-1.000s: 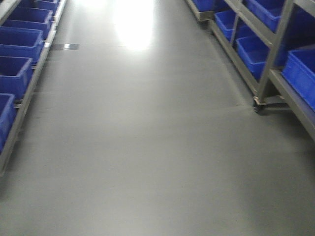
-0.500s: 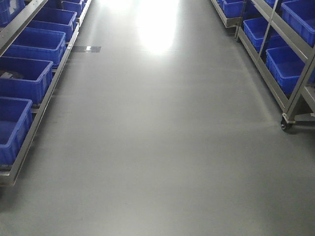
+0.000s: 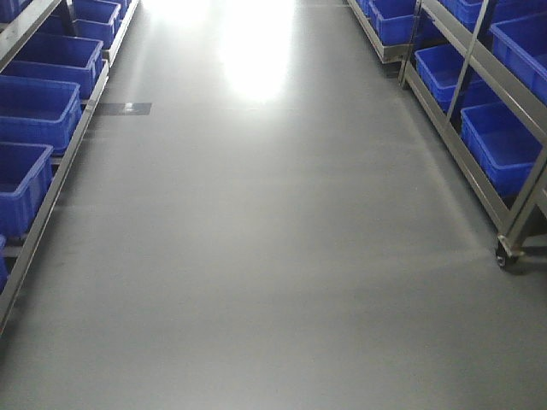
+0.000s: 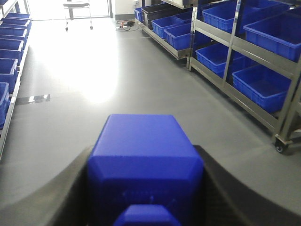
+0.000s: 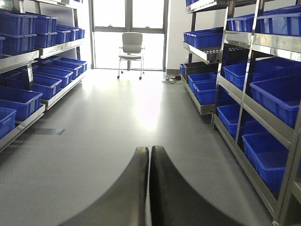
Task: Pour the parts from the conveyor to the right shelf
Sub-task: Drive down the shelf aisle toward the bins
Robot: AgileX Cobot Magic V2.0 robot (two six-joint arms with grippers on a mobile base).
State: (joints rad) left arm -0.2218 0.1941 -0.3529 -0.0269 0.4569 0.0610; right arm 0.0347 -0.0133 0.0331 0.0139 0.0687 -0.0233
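In the left wrist view a royal-blue block (image 4: 143, 160), one of the parts, fills the space between my left gripper's (image 4: 146, 188) black fingers (image 4: 70, 188), which are shut on its sides; a small stud shows at the bottom edge. My right gripper (image 5: 149, 153) is shut with its fingertips pressed together and nothing between them. The right shelf (image 3: 479, 111), a steel rack on castor wheels (image 3: 506, 254) with blue bins (image 3: 500, 149), runs along the right side of the aisle. It also shows as the rack (image 4: 244, 70) in the left wrist view and the rack (image 5: 249, 103) in the right wrist view. The conveyor is out of view.
Another rack with blue bins (image 3: 34, 111) lines the left side of the aisle. Grey floor (image 3: 256, 256) with a bright glare patch stretches ahead. An office chair (image 5: 131, 49) stands at the far end before the windows. A dark floor marker (image 3: 124, 108) lies near the left rack.
The front view has swung: the right rack's castor wheel moved rightward and lower in frame, and the left rack's bins shifted, so the aisle now sits roughly centred.
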